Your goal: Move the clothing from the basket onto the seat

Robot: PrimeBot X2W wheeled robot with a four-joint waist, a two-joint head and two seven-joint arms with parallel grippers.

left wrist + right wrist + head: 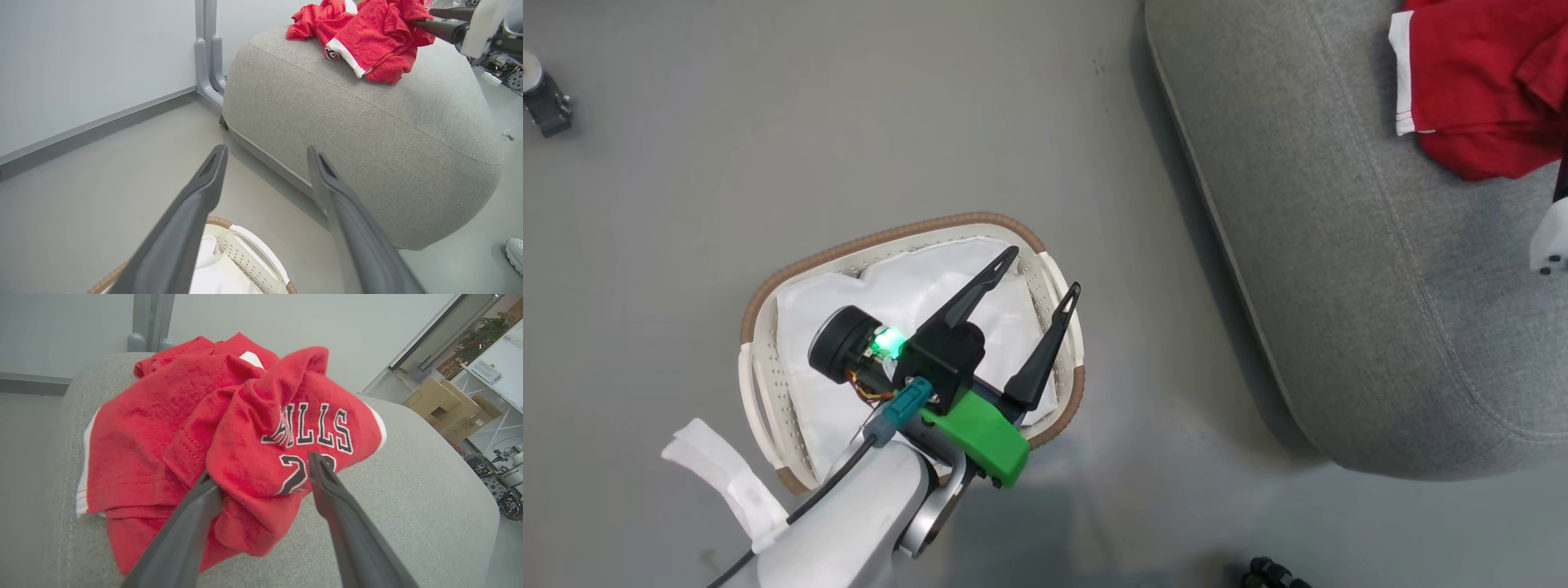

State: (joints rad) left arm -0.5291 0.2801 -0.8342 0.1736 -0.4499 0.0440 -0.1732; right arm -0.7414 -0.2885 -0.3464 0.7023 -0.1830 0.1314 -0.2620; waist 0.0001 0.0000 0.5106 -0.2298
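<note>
Right wrist view, clothing [229, 449] heaped on seat [408, 490], lettering [318, 426] seemingly upright

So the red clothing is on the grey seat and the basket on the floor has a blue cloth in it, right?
Not quite: the cloth in the basket is white, not blue, as the head view shows. The red clothing does lie on the grey seat.

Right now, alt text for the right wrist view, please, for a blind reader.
Crumpled red clothing, a lettered jersey on top, lies on the grey seat. The right gripper stands open, its dark fingers either side of a jersey fold.
</note>
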